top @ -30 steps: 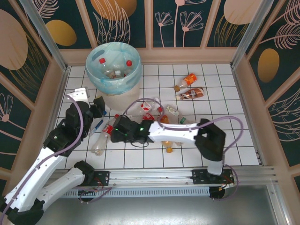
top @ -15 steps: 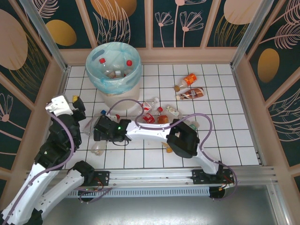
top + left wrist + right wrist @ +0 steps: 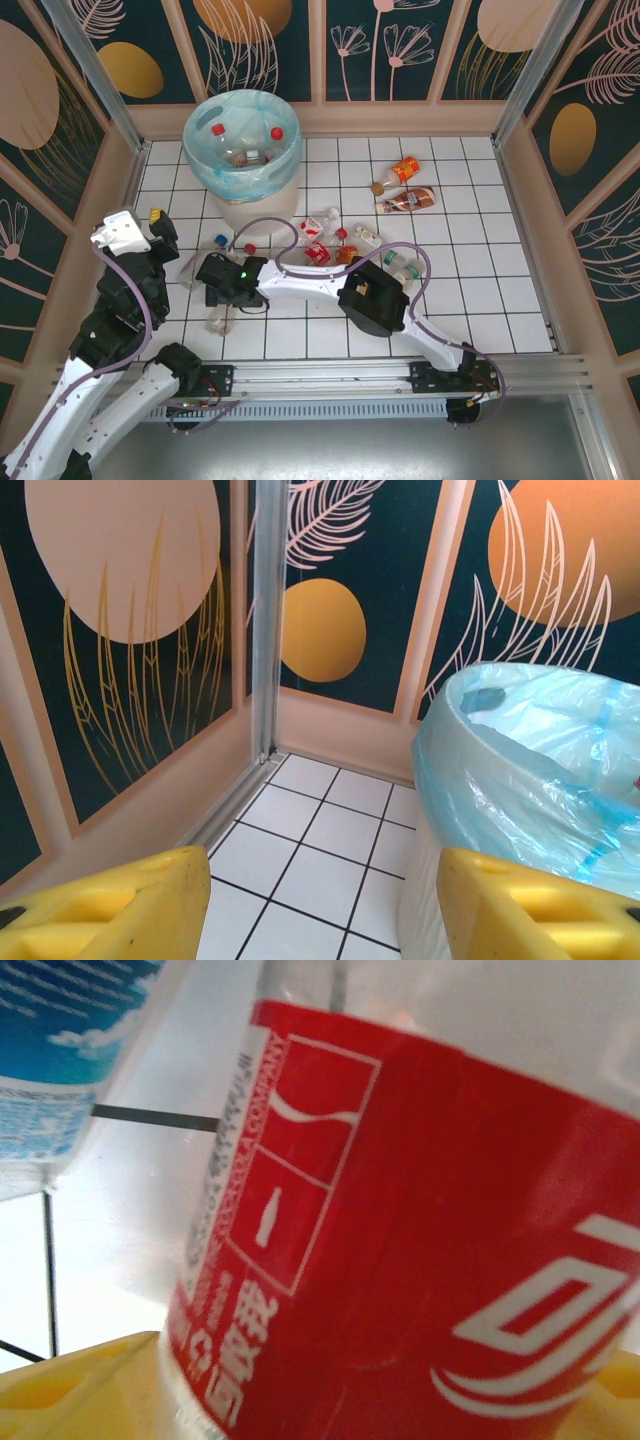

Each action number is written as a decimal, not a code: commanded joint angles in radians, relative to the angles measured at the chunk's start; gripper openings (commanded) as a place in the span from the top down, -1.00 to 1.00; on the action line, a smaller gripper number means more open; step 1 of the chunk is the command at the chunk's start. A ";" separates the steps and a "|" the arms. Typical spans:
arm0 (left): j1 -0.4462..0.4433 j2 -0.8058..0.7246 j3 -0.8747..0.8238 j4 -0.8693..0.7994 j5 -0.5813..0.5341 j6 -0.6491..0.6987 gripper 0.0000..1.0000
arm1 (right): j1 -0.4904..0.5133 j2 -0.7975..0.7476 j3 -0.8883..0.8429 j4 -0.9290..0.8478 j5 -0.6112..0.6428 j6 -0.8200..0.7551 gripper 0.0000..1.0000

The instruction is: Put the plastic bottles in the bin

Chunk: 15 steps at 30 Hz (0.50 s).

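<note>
Red-labelled clear plastic bottle [image 3: 420,1210] sits within the right claw [image 3: 330,1400], grip uncertain, and could slip if lifted; left claw [image 3: 320,910] spread, empty.

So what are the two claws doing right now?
Left gripper: open, empty.
Right gripper: around a bottle; grip cannot be told.

Your left arm [image 3: 75,395]: it rises from its base along the left side, bent at the elbow, with the wrist held high.
Your left gripper [image 3: 160,222]: its yellow fingers [image 3: 110,910] are spread wide apart.
Your right arm [image 3: 310,285]: the elbow is folded just ahead of its base and the forearm stretches far across to the left, lying low.
Your right gripper [image 3: 213,290]: one yellow finger sits on either side of a red-labelled bottle [image 3: 400,1240]; you cannot tell whether they clamp it.
</note>
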 commanded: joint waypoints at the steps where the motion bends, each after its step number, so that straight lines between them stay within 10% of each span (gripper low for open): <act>1: -0.002 -0.007 -0.005 0.025 0.019 0.021 -0.24 | -0.004 -0.059 -0.070 -0.030 -0.006 0.025 -0.51; 15: -0.002 0.146 0.207 -0.087 0.257 -0.022 -0.25 | 0.065 -0.401 -0.381 0.178 0.007 -0.042 0.10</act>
